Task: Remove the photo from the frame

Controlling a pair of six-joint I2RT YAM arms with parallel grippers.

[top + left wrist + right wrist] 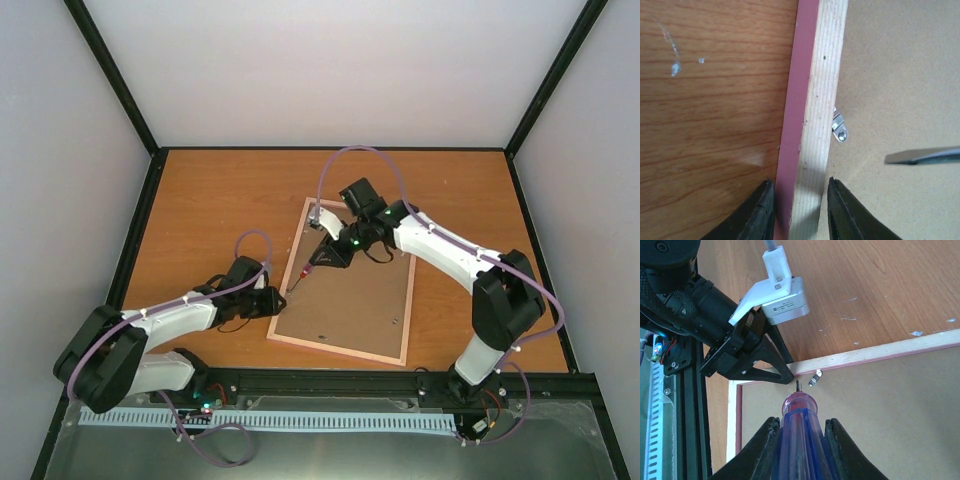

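Observation:
The frame (350,310) lies face down on the table, brown hardboard back up with pale wood edging (822,100) and a pink outer rail. The photo is hidden under that panel. My left gripper (799,182) straddles the frame's left rail, one finger on each side and very close to it, jaws open. My right gripper (801,421) is shut on a blue and purple screwdriver (799,440). The blade (925,156) points down at the panel, just short of a small metal tab (815,377) by the left rail. In the top view my left gripper (283,300) and the screwdriver's tip are close together at that edge.
The wooden table (220,200) is walled in grey on three sides with black corner posts. A black rail (330,382) and a white slotted cable duct (300,420) run along the near edge. Purple cables loop above both arms.

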